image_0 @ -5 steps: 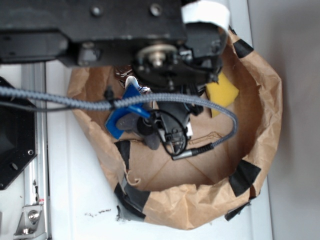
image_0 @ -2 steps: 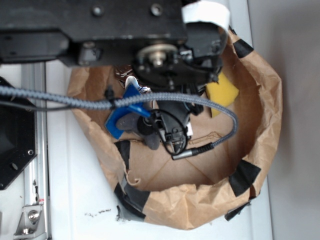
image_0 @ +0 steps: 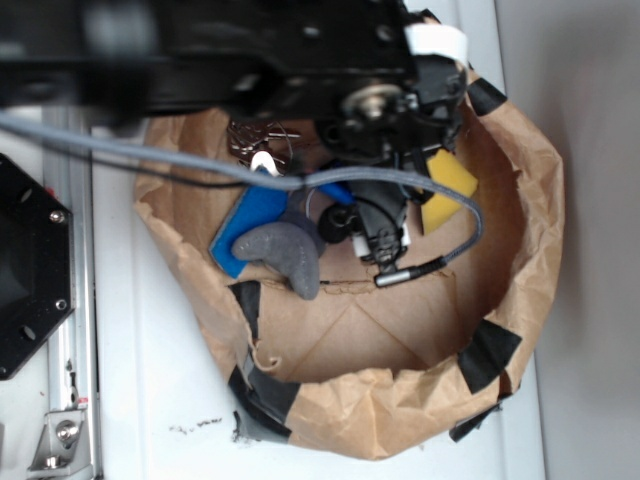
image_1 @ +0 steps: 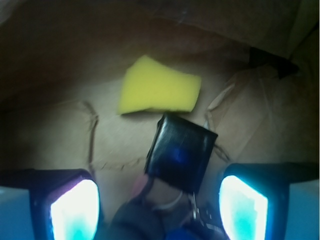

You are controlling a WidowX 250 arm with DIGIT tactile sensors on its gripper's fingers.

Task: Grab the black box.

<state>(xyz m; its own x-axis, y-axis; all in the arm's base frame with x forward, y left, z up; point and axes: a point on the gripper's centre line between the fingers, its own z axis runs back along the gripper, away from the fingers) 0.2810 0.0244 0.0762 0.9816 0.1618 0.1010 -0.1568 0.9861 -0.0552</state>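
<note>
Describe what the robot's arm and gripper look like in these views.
The arm is black and boxy, with visible screws and a round metal hub at a joint. A white tape strip wraps one end. A grey braided cable runs along it and loops to a metal plug. The gripper has two black fingers with pale pads that glow cyan-white in the wrist view.

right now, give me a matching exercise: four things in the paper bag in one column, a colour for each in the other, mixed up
Things:
1. box
2. sponge wedge
3. flat pad under the curved piece
4. curved piece

Colours:
A. grey
B. yellow
C. black
D. blue

Pairs: 1-C, 2-B, 3-D, 4-A
</note>
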